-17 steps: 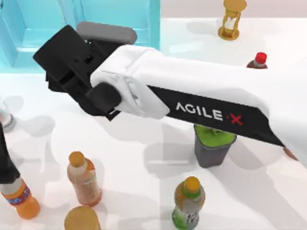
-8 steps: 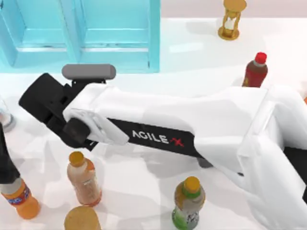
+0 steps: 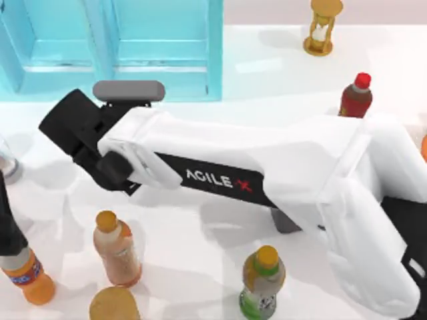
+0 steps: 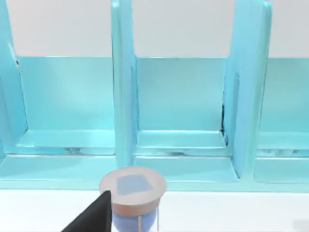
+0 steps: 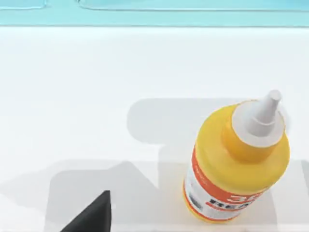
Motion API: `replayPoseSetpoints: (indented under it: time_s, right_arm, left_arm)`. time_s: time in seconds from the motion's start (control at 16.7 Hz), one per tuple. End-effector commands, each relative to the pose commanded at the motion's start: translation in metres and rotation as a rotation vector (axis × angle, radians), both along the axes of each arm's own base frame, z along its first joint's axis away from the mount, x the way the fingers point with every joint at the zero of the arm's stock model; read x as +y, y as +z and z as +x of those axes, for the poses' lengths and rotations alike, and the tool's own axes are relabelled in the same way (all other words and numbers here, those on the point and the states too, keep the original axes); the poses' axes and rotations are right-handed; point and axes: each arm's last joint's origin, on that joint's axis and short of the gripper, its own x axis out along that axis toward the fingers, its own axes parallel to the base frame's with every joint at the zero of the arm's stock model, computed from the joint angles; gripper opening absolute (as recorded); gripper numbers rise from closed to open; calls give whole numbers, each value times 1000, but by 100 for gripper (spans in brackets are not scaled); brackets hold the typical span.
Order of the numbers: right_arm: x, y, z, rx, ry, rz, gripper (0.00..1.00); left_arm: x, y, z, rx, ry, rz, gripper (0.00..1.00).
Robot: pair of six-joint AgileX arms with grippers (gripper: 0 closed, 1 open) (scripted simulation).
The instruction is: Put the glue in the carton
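Note:
The glue [image 5: 236,162], a small yellow-orange bottle with a white pointed nozzle and a white-and-red label, stands upright on the white table in the right wrist view. One black fingertip [image 5: 94,215] of my right gripper sits short of it and to one side, nothing held. From above, my right arm stretches across the table and its gripper [image 3: 70,127] hangs open just in front of the light blue carton [image 3: 160,80], hiding the glue. The carton's open compartments [image 4: 181,140] face the left wrist camera. My left arm [image 3: 7,220] is parked at the left edge, gripper open.
Orange-capped drink bottles stand at the front: [image 3: 117,250], [image 3: 263,280], [image 3: 30,277]. A tan round top [image 3: 113,303] is beside them. A red-capped dark bottle [image 3: 355,97] and a golden hourglass [image 3: 323,27] stand at the back right. A grey cup [image 3: 283,221] peeks from under my right arm.
My right gripper came away from the carton toward the front left, then eased slightly back. The arm folded lower over the table and now covers the green-filled cup.

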Motion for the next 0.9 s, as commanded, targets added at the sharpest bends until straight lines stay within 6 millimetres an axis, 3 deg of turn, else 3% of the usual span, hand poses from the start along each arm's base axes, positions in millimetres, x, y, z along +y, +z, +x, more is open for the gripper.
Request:
replayPoseSetpoints:
  time_s: [0.18,0.36,0.84,0.9]
  right_arm:
    - [-3,-25,32,-1,6,-4,100]
    - [-2,-46,48,-1,8,-5,100]
    - [3,-49,45,-1,7,-4,100]
    - [3,-49,45,-1,7,-4,92]
  left_arm:
    - [0,0,0,0,0,0,100]
    - [0,0,0,0,0,0,100]
    - [0,0,0,0,0,0,100]
    - [0,0,0,0,0,0,100]
